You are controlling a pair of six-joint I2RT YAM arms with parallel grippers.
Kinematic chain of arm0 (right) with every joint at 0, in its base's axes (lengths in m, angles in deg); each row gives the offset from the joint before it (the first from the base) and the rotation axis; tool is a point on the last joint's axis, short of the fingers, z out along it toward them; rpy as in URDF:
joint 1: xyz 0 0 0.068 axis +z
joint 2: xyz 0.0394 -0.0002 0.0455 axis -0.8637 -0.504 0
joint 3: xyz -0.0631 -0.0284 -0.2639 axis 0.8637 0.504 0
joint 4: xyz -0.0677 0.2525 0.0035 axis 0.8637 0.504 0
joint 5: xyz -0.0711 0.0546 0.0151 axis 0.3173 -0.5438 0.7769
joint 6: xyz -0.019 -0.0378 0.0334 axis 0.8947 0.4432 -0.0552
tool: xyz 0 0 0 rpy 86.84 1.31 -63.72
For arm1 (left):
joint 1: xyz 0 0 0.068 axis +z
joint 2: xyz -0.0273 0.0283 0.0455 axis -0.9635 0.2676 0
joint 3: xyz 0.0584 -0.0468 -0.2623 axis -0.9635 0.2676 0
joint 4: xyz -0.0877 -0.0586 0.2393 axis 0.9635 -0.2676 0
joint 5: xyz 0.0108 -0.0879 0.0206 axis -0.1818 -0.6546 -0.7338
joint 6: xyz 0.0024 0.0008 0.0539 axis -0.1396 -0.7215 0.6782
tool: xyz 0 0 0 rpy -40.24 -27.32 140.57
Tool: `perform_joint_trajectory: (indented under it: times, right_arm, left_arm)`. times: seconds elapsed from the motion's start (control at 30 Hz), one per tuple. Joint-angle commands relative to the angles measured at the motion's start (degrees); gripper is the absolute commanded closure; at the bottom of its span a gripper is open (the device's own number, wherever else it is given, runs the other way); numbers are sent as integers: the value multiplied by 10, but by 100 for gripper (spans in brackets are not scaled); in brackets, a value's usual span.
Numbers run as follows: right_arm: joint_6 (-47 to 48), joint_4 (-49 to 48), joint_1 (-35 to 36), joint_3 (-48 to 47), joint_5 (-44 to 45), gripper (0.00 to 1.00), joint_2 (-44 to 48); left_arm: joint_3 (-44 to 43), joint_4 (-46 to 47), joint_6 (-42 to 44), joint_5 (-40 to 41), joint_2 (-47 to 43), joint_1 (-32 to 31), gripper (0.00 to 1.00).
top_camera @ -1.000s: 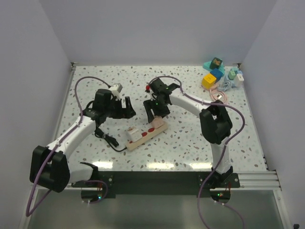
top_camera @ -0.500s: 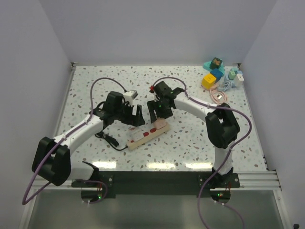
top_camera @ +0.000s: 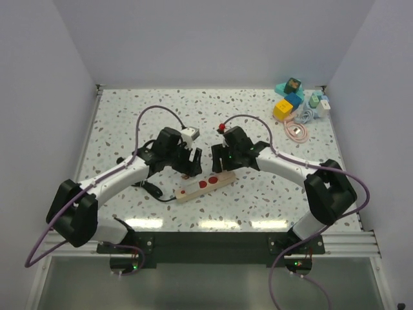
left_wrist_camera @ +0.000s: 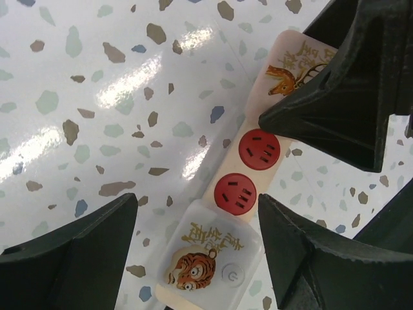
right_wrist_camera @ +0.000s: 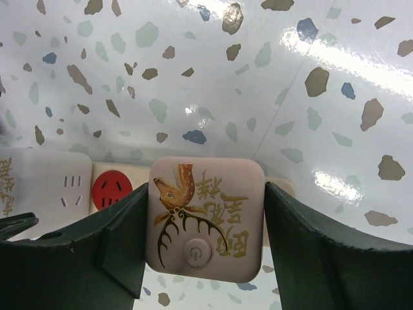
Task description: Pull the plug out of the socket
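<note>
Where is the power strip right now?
In the top view the power strip lies slantwise in the middle of the table, its deer-printed end held between the jaws of the right gripper and its tiger end under the open left gripper.

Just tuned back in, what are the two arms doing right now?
Both arms are down at the strip. The right fingers appear shut on the square deer block at one end of it, flush against both its sides. The left fingers hang open over the other end, either side of the tiger block. The two red outlets between the blocks are bare. Nothing looks pulled off yet.
</note>
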Motion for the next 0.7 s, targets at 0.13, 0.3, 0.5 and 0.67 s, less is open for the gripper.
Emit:
perform_joint_trajectory:
  times: [0.13, 0.3, 0.5, 0.67]
  right_arm:
    - [16, -86, 5, 77, 30, 100, 58]
    - [17, -121, 5, 127, 37, 100, 92]
    - [35, -230, 5, 213, 29, 100, 139]
    - [94, -267, 5, 232, 24, 100, 183]
  left_arm:
    - [-73, -10, 80, -12, 62, -24, 21]
    - [-76, -18, 96, -50, 105, -24, 37]
    - [-74, 5, 113, -120, 126, -22, 27]
    - [-94, 11, 125, -247, 142, 5, 17]
